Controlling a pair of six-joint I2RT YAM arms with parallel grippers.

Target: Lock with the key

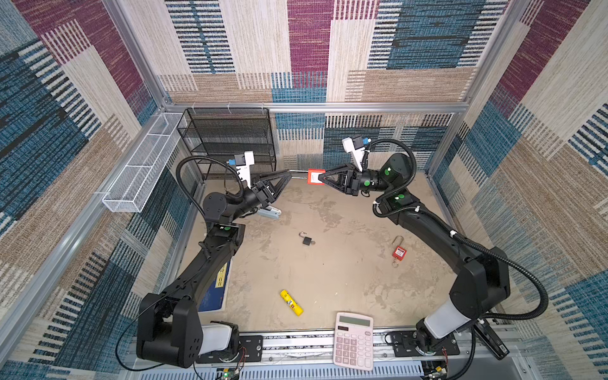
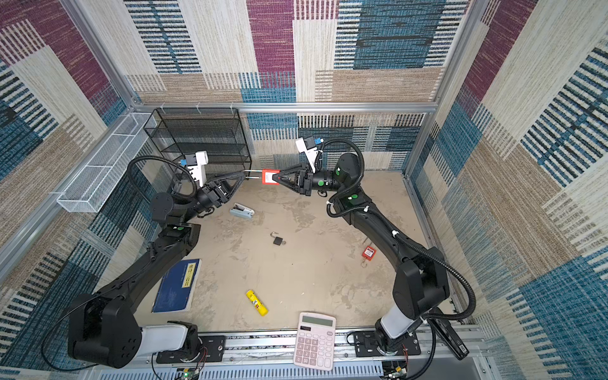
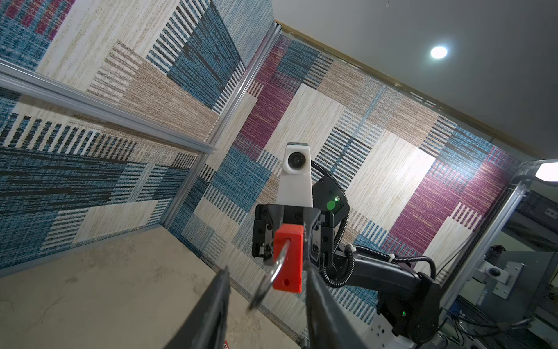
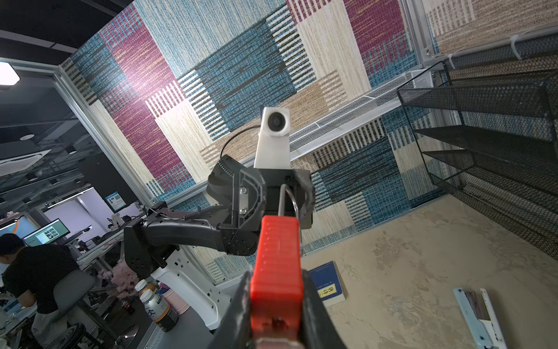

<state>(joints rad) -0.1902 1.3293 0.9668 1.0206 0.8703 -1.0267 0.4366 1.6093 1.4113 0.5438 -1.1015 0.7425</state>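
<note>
My right jaws pinch the ribbed red plastic padlock (image 1: 314, 177) in mid-air at 12 o'clock over the mottled beige surface (image 1: 345, 279). My left jaws stand part-spread astride its curved bright-metal shackle (image 3: 276, 264), near the black wire-mesh rack (image 1: 230, 138) at 11 o'clock.

Red padlock (image 1: 313, 176), yellow glue stick (image 1: 291, 302), pink calculator (image 1: 353, 340) — patchwork-striped walls (image 1: 296, 49)

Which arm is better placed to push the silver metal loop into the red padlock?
Probably left. The left gripper has open jaws straddling the silver metal shackle, while the right gripper is busy clamping the red plastic padlock body in mid-air.
</note>
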